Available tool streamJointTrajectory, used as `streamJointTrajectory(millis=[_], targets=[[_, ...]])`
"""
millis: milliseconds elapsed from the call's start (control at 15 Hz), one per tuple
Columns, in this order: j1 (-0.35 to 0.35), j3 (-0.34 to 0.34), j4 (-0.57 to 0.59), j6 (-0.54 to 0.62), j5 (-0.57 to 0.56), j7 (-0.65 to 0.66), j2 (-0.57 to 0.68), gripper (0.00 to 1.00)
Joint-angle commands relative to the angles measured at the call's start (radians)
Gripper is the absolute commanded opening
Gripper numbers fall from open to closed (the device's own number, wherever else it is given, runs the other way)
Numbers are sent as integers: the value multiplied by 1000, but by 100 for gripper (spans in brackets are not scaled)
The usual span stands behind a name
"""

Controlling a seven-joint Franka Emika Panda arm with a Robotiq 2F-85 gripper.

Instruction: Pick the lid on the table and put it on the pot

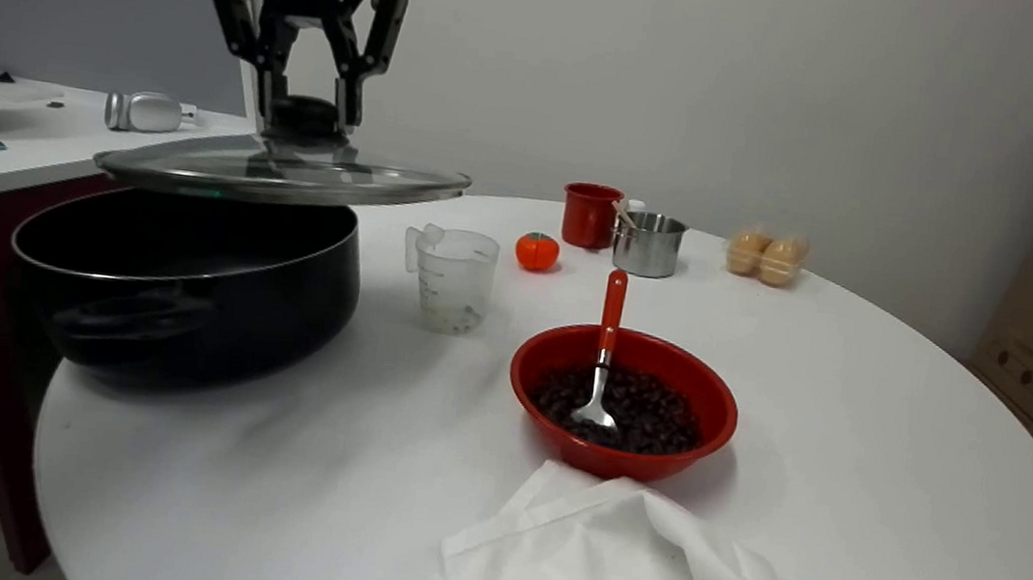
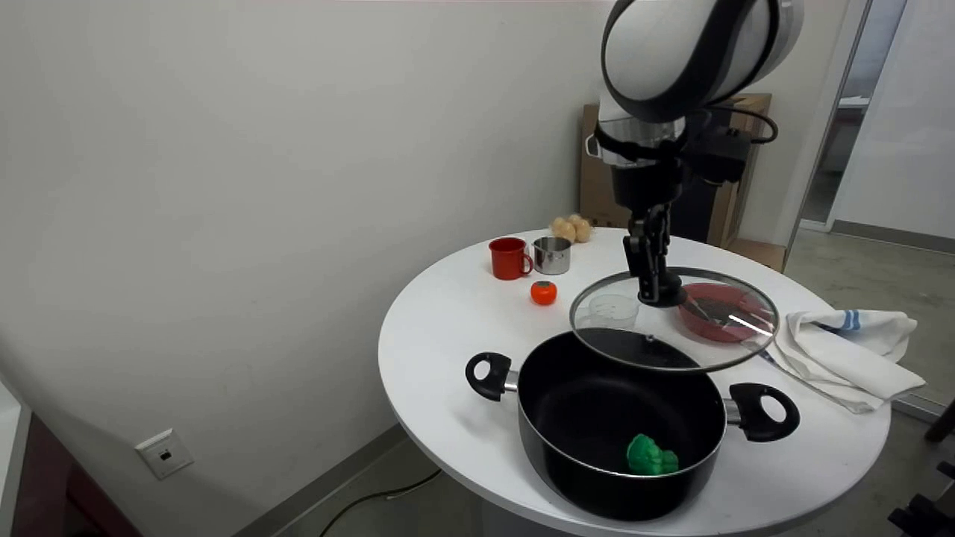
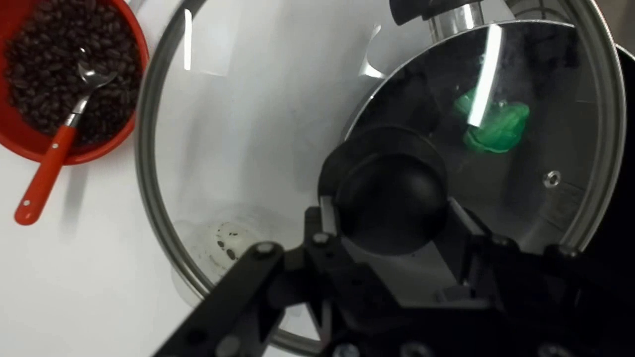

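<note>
My gripper (image 1: pixel 308 114) is shut on the black centre knob of the wide glass lid (image 1: pixel 354 182). I hold the lid in the air, roughly level, above and partly to one side of the black pot (image 1: pixel 221 324). In an exterior view the lid (image 2: pixel 671 328) overlaps only the far part of the pot (image 2: pixel 619 488) from that angle. The pot stands uncovered near the edge of the white round table (image 1: pixel 845 483). In the wrist view the gripper fingers (image 3: pixel 389 213) flank the knob, and part of the pot shows through the glass.
A green object (image 2: pixel 650 456) lies inside the pot. Near the pot stands a clear measuring cup (image 1: pixel 455 278). A red bowl (image 1: pixel 706 419) of dark beans with a spoon, a white towel (image 1: pixel 582 570), a tomato-like item (image 1: pixel 537 252), red mug (image 1: pixel 589 216) and steel cup (image 1: pixel 650 247) are on the table.
</note>
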Motion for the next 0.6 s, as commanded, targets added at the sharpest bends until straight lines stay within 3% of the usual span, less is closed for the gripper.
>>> streamJointTrajectory(millis=[0, 533], targets=[[22, 17, -105, 43, -17, -3, -93, 25], [65, 53, -193, 85, 14, -19, -146, 25]])
